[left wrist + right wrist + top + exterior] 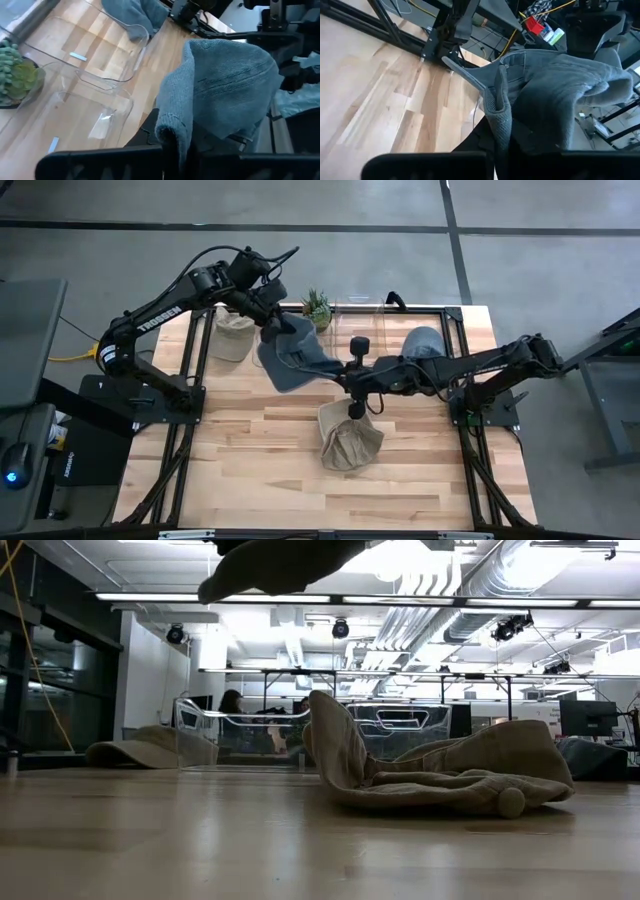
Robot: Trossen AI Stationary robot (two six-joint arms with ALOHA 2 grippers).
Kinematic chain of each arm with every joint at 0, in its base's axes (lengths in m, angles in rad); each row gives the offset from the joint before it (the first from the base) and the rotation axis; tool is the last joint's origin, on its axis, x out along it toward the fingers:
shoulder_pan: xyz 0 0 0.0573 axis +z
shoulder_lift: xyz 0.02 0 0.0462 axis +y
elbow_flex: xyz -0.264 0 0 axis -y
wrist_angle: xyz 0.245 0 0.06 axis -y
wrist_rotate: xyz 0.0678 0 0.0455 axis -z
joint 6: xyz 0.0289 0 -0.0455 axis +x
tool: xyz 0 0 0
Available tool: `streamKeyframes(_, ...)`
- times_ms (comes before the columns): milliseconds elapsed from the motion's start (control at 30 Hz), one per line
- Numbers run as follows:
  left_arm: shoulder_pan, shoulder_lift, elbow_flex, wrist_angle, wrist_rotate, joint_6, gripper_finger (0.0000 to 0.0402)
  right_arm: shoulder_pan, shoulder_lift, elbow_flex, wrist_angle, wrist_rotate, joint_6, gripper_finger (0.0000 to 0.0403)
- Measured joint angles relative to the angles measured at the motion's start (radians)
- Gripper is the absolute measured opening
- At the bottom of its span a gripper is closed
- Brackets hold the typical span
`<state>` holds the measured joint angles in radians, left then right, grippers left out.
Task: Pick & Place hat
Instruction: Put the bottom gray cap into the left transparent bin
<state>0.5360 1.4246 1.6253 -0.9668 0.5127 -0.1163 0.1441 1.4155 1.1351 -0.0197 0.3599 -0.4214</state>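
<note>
A blue-grey knitted hat hangs in the air between my two arms, above the far middle of the table; the low view shows it at the top. My left gripper is shut on its far left side. My right gripper is shut on its right edge. A crumpled tan hat lies on the wood below them, resting on its folded side. My left gripper pinches a folded bit of the hat's rim between its two fingers, coming slanting down from the table's far left. The rest of the hat spreads out beyond the fingers, lifted clear of the table. My right gripper pinches a fold of the hat's ribbed edge between its two fingers, reaching nearly level from the table's right. The cloth stands up as a narrow ridge between the fingers and bulges out behind it, clear of the table.
A clear plastic bin stands at the far edge, with a small green plant beside it. Another tan hat lies at the far left, and another blue-grey hat at the far right. Bare wood stretches across the near half.
</note>
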Motion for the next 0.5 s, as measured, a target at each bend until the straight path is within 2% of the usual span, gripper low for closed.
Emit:
streamKeyframes(233,0.000,0.000,0.000,0.021,-0.033,-0.002,0.0048,-0.009,0.000,0.000,0.002,-0.026,0.075,0.0003)
streamKeyframes(400,0.000,0.000,0.000,0.056,-0.045,-0.006,0.0108,-0.019,0.000,0.000,0.001,-0.039,0.106,0.0002)
streamKeyframes(500,0.000,0.000,0.000,0.061,-0.101,-0.025,0.0151,-0.027,0.000,0.000,0.001,-0.038,0.110,0.0002)
